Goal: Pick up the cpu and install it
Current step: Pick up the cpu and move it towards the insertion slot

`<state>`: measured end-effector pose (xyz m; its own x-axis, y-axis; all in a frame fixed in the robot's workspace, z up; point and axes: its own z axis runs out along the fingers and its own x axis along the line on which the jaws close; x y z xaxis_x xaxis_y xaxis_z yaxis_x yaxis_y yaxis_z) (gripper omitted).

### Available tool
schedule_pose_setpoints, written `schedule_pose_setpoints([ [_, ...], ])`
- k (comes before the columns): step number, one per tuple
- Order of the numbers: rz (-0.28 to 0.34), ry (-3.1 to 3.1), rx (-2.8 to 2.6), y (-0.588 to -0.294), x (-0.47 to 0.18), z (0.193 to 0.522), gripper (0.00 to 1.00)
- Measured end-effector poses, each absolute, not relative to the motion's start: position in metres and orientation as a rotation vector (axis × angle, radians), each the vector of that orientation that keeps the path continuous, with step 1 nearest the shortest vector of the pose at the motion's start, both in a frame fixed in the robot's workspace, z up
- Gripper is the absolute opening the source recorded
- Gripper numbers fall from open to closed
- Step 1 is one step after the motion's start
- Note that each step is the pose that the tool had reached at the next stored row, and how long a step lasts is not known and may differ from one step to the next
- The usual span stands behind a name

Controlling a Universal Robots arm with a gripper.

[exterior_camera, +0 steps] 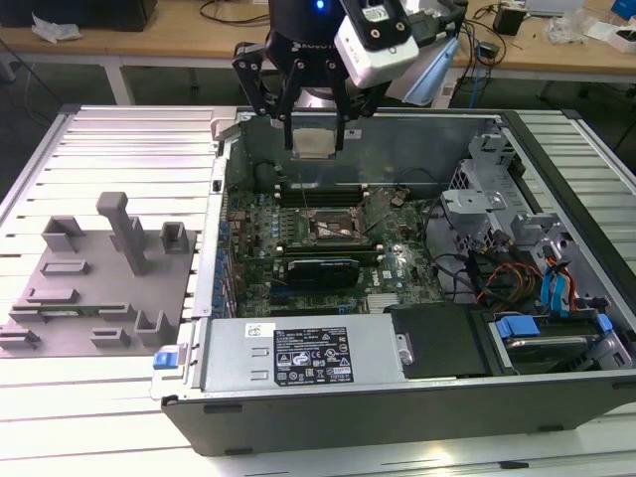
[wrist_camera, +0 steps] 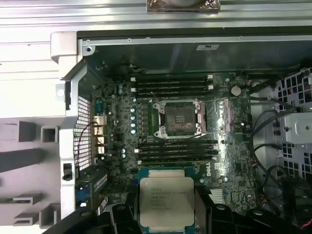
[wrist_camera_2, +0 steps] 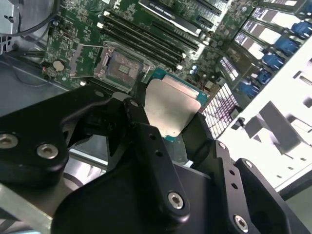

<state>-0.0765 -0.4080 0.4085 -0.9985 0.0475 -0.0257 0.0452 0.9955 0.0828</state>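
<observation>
My gripper (exterior_camera: pixel 314 139) hangs above the open computer case, shut on the cpu (exterior_camera: pixel 313 142), a small flat square chip with a silvery metal top. The black fingers (wrist_camera_2: pixel 146 141) clamp the cpu (wrist_camera_2: pixel 171 108) by its edges, and its top faces the camera in the first wrist view (wrist_camera: pixel 166 201). The motherboard socket (exterior_camera: pixel 333 225) lies open below, its metal frame around a dark square, also seen in both wrist views (wrist_camera: pixel 179 118) (wrist_camera_2: pixel 120 68). In the exterior view the cpu sits above and slightly toward the view's left of the socket, well clear of the board.
The case (exterior_camera: pixel 397 407) has upright metal walls, with memory slots (exterior_camera: pixel 318 192) beside the socket, a power supply (exterior_camera: pixel 298 353) at the front and drive bays with cables (exterior_camera: pixel 537 278) on the exterior view's right. A grey fixture plate (exterior_camera: pixel 94 283) lies on the slatted table to the left.
</observation>
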Motion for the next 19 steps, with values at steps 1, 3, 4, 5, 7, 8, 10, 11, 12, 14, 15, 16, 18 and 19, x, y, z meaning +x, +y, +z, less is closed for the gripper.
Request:
schedule_pose_setpoints([
  [1,0.128,3.111,0.072,-0.407,-0.075,0.406,0.54],
  [3,0.128,3.111,0.072,-0.405,-0.070,0.401,0.54],
  [4,0.128,3.111,0.072,-0.405,-0.069,0.400,0.54],
  [5,0.128,3.111,0.072,-0.405,-0.067,0.398,0.54],
  [7,0.128,3.111,0.072,-0.405,-0.064,0.394,0.54],
  [8,0.128,3.111,0.072,-0.405,-0.061,0.391,0.54],
  [10,0.128,3.111,0.072,-0.405,-0.057,0.388,0.54],
  [11,0.128,3.111,0.072,-0.405,-0.054,0.386,0.54],
  [12,0.128,3.111,0.072,-0.405,-0.052,0.386,0.54],
  [14,0.128,3.111,0.072,-0.404,-0.049,0.384,0.54],
  [15,0.128,3.111,0.072,-0.405,-0.047,0.384,0.54],
  [16,0.128,3.111,0.072,-0.405,-0.045,0.383,0.54],
  [18,0.128,3.112,0.072,-0.405,-0.042,0.382,0.54],
  [19,0.128,3.112,0.072,-0.405,-0.040,0.382,0.54],
])
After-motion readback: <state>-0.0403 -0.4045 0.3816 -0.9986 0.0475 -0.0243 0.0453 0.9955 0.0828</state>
